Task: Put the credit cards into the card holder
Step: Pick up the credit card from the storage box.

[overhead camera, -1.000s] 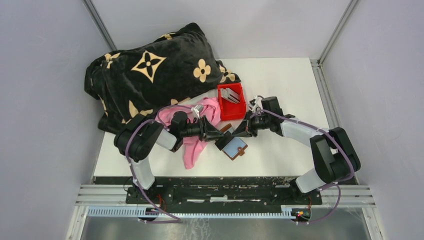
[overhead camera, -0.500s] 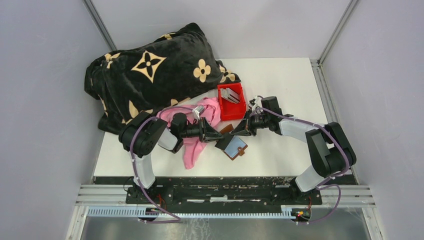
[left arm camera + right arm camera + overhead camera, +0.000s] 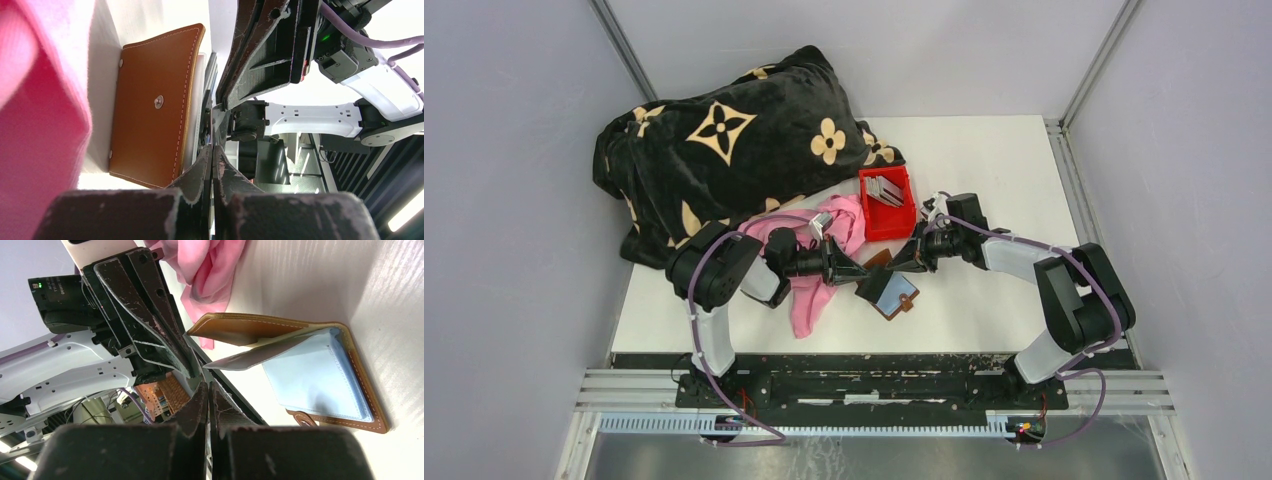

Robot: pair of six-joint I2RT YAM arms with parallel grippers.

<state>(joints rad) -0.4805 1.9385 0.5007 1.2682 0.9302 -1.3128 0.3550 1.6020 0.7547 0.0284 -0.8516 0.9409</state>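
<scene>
Right wrist: holder (image 3: 320,375) lies open just under tips, pale flap (image 3: 260,352) lifted. Left gripper (image 3: 212,150), right gripper (image 3: 208,386) both clamped tight, meeting at flap edge, prob to spread pocket. Which one pinches flap, can't tell. Cards (image 3: 885,188) in bin (image 3: 889,228), just beyond right gripper.

Left arm (image 3: 724,272) and right arm (image 3: 1034,262) bend inward, forearms low, nearly level. Left gripper (image 3: 862,272) points right, right gripper (image 3: 896,266) points left, tips close together. Both pairs of fingers pressed flat together, no gap.
</scene>
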